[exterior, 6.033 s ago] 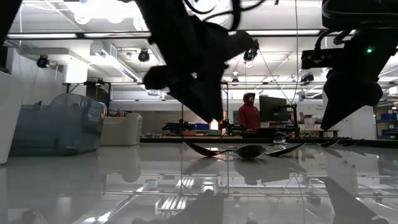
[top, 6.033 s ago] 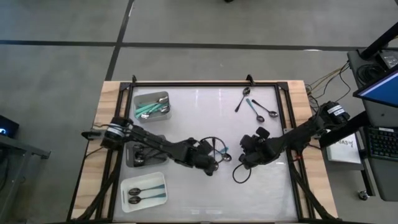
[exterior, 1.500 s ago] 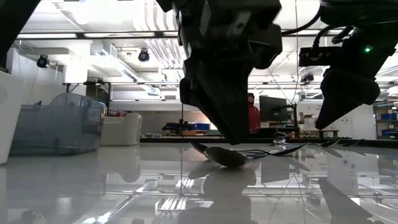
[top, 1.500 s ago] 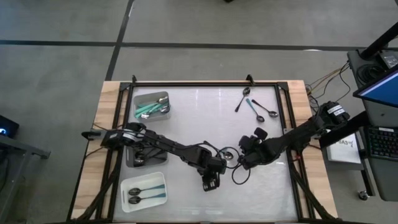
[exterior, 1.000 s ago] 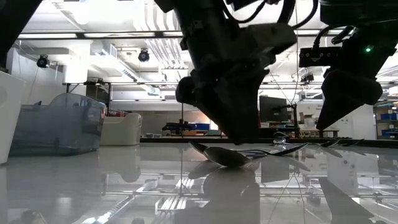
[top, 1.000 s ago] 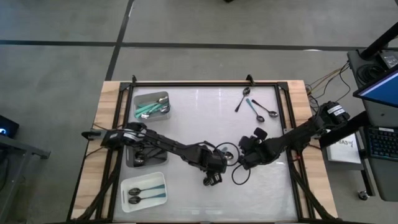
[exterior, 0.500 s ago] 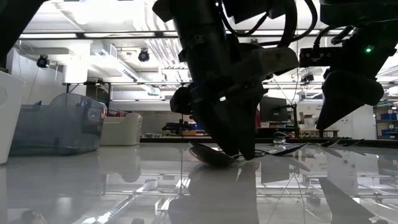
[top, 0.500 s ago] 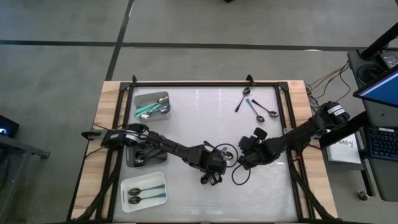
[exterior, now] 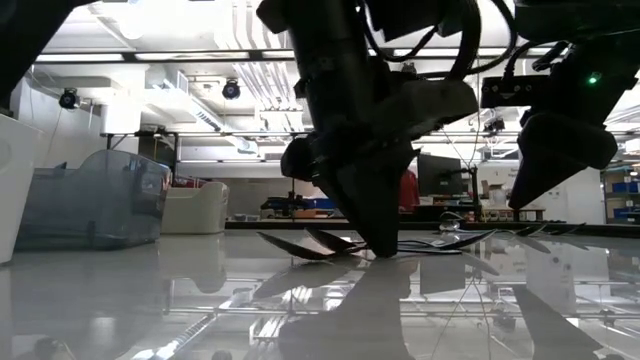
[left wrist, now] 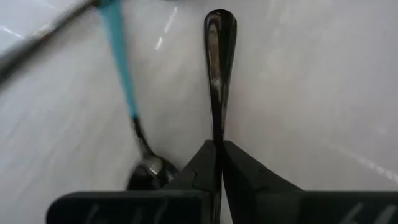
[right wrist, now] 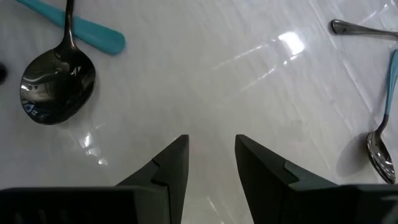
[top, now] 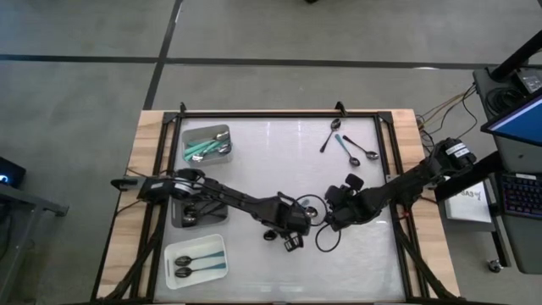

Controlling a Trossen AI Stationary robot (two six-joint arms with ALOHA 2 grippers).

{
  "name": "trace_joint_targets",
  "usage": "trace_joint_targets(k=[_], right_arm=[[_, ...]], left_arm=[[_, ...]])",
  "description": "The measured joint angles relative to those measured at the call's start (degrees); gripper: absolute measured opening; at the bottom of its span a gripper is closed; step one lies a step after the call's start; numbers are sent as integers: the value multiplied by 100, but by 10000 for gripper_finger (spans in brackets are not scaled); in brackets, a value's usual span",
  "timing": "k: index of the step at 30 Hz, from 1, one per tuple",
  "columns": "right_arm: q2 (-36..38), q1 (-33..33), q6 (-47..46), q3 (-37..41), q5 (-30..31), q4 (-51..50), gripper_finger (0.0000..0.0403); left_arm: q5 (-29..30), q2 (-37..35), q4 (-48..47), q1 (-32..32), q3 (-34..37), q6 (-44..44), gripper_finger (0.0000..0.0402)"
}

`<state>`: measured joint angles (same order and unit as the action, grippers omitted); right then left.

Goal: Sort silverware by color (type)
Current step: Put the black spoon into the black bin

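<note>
Near the middle of the counter (top: 254, 144), the left claw (left wrist: 218, 163) is clamped on a dark spoon (left wrist: 219, 62), beside a teal-handled spoon (left wrist: 122, 81). Just to its right, the right claw (right wrist: 211, 152) hovers with fingers apart over bare counter.

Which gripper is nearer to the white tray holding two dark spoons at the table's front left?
Left. The left gripper is just right of the white rectangular tray; the right gripper is farther right, past mid-table.

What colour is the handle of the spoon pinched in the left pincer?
Black. The left wrist view shows it best: the left pincer is shut on the glossy black-handled spoon.
</note>
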<state>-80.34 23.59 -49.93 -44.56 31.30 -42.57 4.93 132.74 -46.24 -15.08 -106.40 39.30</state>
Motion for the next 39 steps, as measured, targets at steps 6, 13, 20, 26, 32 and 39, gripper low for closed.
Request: trace_joint_targets(k=[6,13,20,26,32,39], right_arm=[[0,2,-6,0,-27,-10,123],[0,0,-31,0,-168,-13,123],[0,0,-79,0,-180,-13,123],[0,0,-331,0,-180,-46,123],[0,0,-490,0,-176,-26,123],[0,0,-1078,0,-176,4,123]], left_arm=[[4,-6,-974,-14,-1057,-668,2],[911,-26,-2940,-78,-2210,-1141,1],[1261,-175,-4348,-199,-2237,-1053,0],[939,-1236,-4373,-442,-910,-891,0],[1248,-3139,-4081,-650,1315,432,0],[1265,-5219,-2727,-783,3689,1519,0]])
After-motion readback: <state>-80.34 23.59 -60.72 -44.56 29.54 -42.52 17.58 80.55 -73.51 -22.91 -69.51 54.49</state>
